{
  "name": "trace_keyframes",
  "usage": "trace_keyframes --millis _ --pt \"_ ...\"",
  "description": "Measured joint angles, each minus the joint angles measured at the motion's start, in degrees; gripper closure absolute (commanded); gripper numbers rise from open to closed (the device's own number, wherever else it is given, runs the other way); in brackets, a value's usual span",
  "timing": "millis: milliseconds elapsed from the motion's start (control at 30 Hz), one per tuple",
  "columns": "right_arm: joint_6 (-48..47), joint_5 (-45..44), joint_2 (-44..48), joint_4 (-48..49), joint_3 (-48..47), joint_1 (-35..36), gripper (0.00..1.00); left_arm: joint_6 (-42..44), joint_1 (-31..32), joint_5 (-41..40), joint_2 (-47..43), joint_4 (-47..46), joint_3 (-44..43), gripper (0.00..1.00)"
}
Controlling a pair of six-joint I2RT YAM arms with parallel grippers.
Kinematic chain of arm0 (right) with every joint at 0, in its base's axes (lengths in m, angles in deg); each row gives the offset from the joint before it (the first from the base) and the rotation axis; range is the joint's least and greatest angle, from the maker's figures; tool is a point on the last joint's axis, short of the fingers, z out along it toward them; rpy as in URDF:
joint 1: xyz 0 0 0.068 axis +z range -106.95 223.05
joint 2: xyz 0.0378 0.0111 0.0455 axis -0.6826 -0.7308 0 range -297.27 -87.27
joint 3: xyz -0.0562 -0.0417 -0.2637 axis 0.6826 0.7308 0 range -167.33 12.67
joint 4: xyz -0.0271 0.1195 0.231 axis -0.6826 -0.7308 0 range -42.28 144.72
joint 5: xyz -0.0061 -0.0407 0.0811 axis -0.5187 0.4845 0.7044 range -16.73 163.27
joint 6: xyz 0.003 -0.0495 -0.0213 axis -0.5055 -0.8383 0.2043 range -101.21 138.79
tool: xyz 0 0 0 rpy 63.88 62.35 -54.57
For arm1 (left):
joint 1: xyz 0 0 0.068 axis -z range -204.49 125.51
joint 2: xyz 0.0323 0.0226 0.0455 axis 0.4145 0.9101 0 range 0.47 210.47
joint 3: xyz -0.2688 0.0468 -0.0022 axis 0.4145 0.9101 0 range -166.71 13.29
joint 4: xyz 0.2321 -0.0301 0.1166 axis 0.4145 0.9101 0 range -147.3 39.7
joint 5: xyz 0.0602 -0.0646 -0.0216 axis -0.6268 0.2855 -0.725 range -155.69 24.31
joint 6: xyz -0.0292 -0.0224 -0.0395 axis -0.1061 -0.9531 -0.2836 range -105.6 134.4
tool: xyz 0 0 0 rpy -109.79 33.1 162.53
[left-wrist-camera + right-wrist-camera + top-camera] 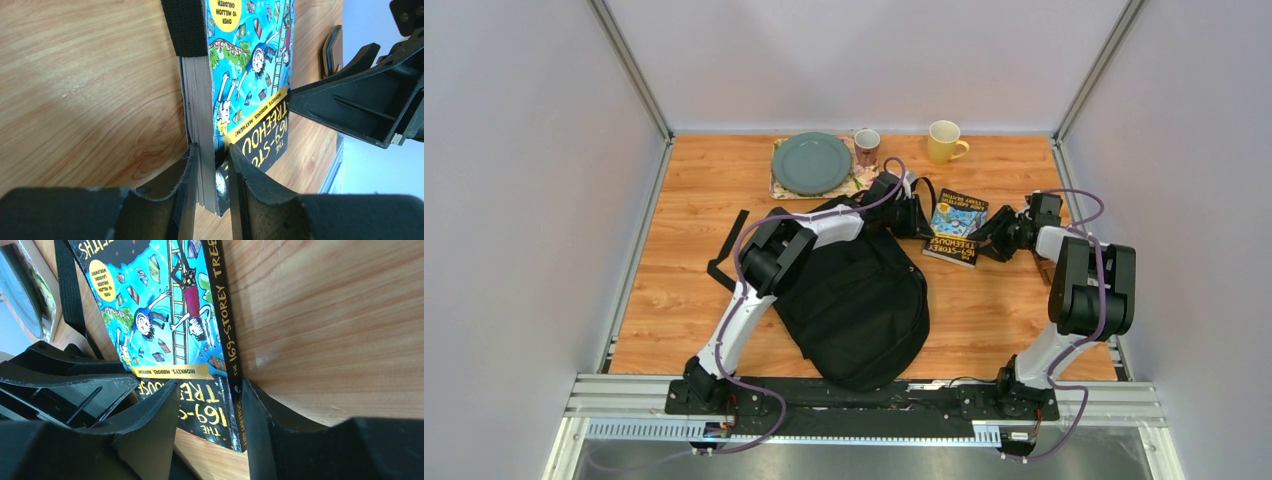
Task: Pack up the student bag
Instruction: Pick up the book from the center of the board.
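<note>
Grip comes first: the left pincer (211, 150) is narrow, one finger against the page edge of the book (250, 75) and the other just over its cover, though I cannot tell whether it truly bites. My right pincer (209, 384) stands about half wide astride the spine corner. One finger is on the tabletop (325, 315) side against the spine and the other is out over the cover, so it is not clamped.

Between them the paperback lies flat, stiff enough to lift by one edge but glossy (I'd expect it to slide in a light pinch). A black strap (186, 25) stands beside its page edge.

Just beside the book, toward my left arm, the student bag (864, 300) lies slumped flat on the wood, partly under that arm. I judge it light, soft and floppy: it will sag wherever I lift it, and its mouth will not stand open unaided. The best hold, I think, is the top rim or carry loop at the end nearest the book, not the loose straps.
</note>
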Motion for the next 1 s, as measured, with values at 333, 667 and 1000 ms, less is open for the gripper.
trace_keyframes --millis 333,667,1000 --pt "0.24 -0.33 0.07 0.15 0.15 -0.07 0.49 -4.17 -0.02 3.43 -0.02 -6.91 2.01 0.63" --pt "0.24 -0.42 0.17 0.13 0.15 -0.07 0.49 -7.63 -0.02 6.1 -0.26 -11.58 4.46 1.0" --pt "0.68 -3.72 4.66 -3.82 2.34 0.37 0.43 -5.38 1.62 6.62 -3.8 -9.97 5.7 1.0"
